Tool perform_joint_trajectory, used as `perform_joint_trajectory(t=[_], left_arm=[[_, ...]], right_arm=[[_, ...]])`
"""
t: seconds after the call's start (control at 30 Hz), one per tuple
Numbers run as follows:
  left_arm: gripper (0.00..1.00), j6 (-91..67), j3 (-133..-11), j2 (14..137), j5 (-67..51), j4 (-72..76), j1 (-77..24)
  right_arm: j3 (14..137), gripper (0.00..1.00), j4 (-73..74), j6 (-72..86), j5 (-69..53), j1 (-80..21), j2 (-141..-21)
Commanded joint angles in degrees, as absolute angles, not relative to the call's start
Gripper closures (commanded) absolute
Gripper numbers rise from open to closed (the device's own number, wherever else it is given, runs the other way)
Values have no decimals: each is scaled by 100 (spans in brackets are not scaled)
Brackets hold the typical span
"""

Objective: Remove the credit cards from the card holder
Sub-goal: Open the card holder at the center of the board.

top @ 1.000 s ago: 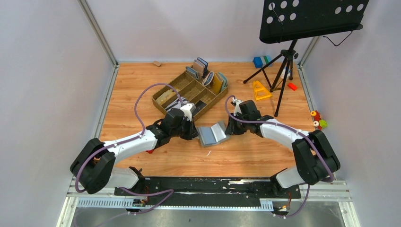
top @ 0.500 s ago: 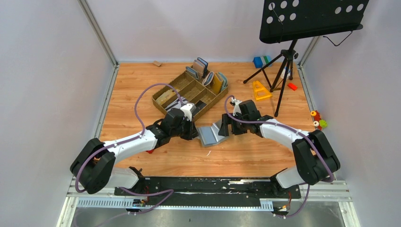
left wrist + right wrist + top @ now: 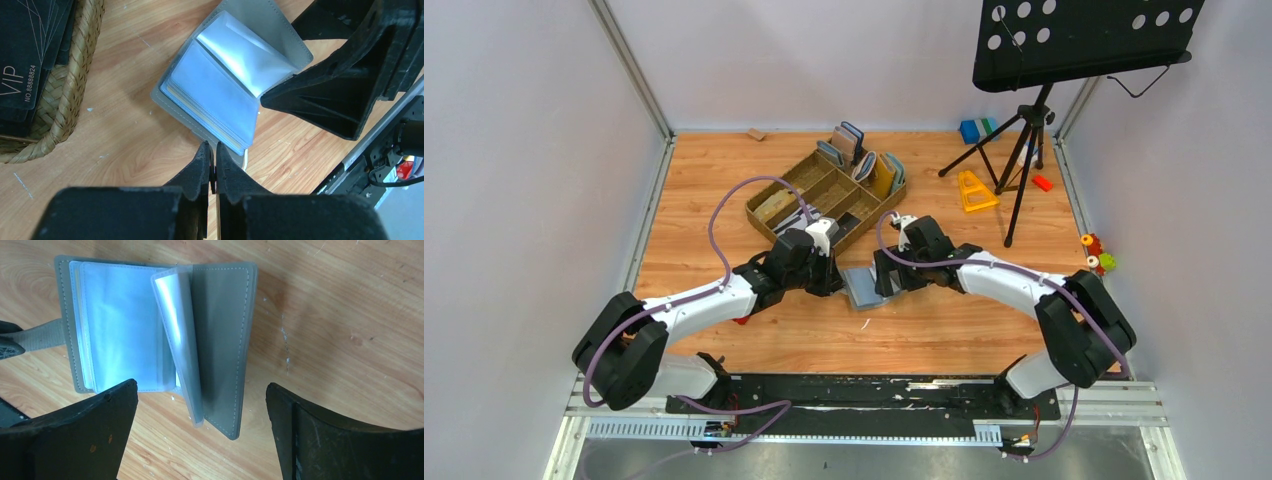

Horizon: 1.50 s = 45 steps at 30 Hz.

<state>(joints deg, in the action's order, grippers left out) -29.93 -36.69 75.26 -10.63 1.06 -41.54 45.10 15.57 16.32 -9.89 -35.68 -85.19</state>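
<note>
Now | left gripper [image 3: 215, 160]: clamps tight on the grey strap [image 3: 42, 335] of the card holder [image 3: 125, 340] | right gripper [image 3: 200, 387]: gapes wide, straddles the open pages, contact unclear | card holder: lies open on the table [image 3: 325, 315], near the woven tray [image 3: 50, 100].

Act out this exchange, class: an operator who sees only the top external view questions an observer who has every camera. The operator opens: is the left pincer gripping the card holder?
Observer: Yes. The wrist views show the left pincer shut on the grey strap of the card holder.
Operator: And the right pincer?
Observer: The right pincer is open wide, facing the holder's open pages.
Operator: Is any page lifted?
Observer: One clear sleeve stands up between the two halves.
</note>
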Motion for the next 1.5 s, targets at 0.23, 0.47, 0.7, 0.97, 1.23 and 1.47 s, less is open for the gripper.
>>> perform_joint_trajectory(t=[0.23, 0.47, 0.7, 0.97, 1.23, 1.47], left_arm=[[96, -3009, -3733, 7445, -1094, 227, -4157], [96, -3015, -3719, 7510, -1134, 285, -4157], [96, -2995, -3706, 7523, -1098, 285, -4157], [95, -3041, -3599, 7564, -1045, 367, -4157], [52, -3611, -2988, 7428, -1246, 1235, -3922], [22, -3866, -2579, 7132, -1485, 1525, -3806]], right_arm=[[4988, 18, 1807, 1474, -3, -3769, -8935], [4884, 42, 1634, 1479, -376, -3573, -8852], [4573, 73, 989, 1701, -1817, -3145, -8667], [4453, 100, 747, 1838, -2318, -2995, -8600], [4029, 100, 336, 2180, -2819, -2681, -8083], [3661, 100, -38, 2636, -3048, -2566, -7683]])
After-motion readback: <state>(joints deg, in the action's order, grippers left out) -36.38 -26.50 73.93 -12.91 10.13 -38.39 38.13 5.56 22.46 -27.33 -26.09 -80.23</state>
